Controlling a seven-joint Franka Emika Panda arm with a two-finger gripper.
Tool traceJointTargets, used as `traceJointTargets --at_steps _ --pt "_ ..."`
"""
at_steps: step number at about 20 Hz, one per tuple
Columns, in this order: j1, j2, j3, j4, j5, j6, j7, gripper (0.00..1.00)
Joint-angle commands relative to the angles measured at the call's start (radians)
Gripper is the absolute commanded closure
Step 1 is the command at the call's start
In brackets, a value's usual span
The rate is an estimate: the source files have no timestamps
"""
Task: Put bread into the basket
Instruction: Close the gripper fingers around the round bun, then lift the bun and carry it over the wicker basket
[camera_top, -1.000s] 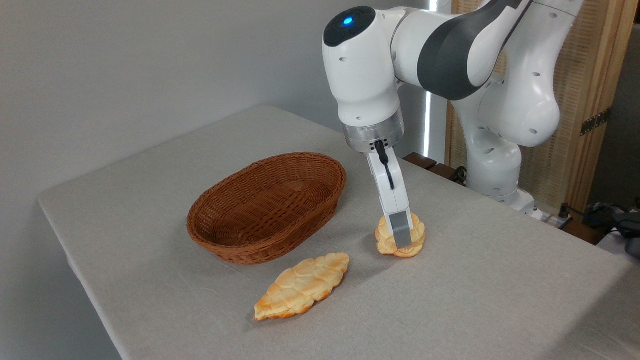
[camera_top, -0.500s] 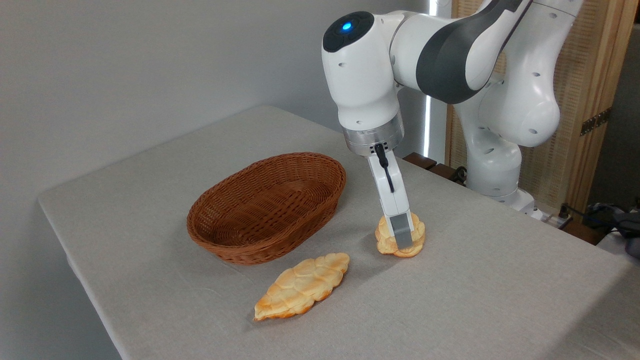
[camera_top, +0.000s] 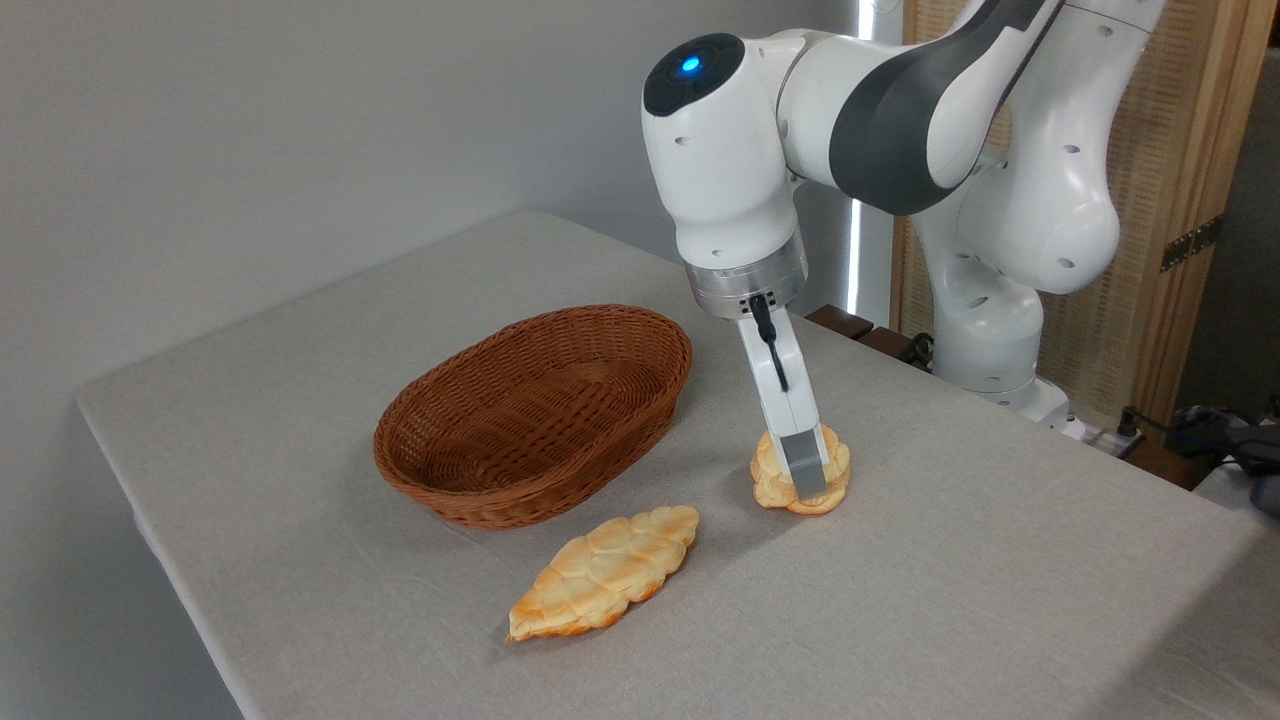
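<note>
1. The claw (camera_top: 806, 480) pointed down at the bread (camera_top: 800, 480), its near finger (camera_top: 800, 462) lying across the front of the bun; the far finger was hidden behind it, so whether the claw gripped the bun could not be told.
2. The bread, a round scalloped bun, sat low at the bench (camera_top: 950, 600) surface, right of the basket (camera_top: 535, 412) and apart from it.
3. The basket, oval woven wicker, stood empty.
4. A flat leaf-shaped bread (camera_top: 603, 570) lay in front of the basket, near its rim without touching.
</note>
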Motion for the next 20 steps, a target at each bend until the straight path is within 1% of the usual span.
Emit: traceJointTargets --at_steps 1,15,19,20 --pt "-0.009 -0.004 0.010 -0.009 0.015 0.010 0.008 0.45" --pt "-0.004 -0.009 0.010 0.003 0.013 0.007 0.008 0.44" --pt "0.001 -0.014 0.010 0.057 -0.008 0.004 0.002 0.44" --pt "0.002 -0.014 0.010 0.080 -0.038 0.003 0.002 0.44"
